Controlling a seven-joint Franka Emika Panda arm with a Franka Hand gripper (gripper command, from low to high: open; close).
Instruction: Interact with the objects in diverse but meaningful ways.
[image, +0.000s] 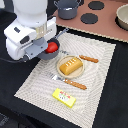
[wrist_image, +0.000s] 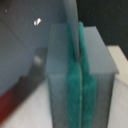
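The arm (image: 30, 30) looms over the pan (image: 50, 53) holding the tomato (image: 52, 47) at the striped mat's (image: 100, 75) corner, and its gripper (wrist_image: 80, 75), pads pressed together on the pan's rim, could move both aside.

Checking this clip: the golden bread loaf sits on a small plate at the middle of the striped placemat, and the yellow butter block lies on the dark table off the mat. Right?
Not quite. The golden bread loaf does sit on the small plate mid-mat, but the yellow butter block lies on the striped placemat itself, near its front edge, not on the dark table. The exterior view shows this.
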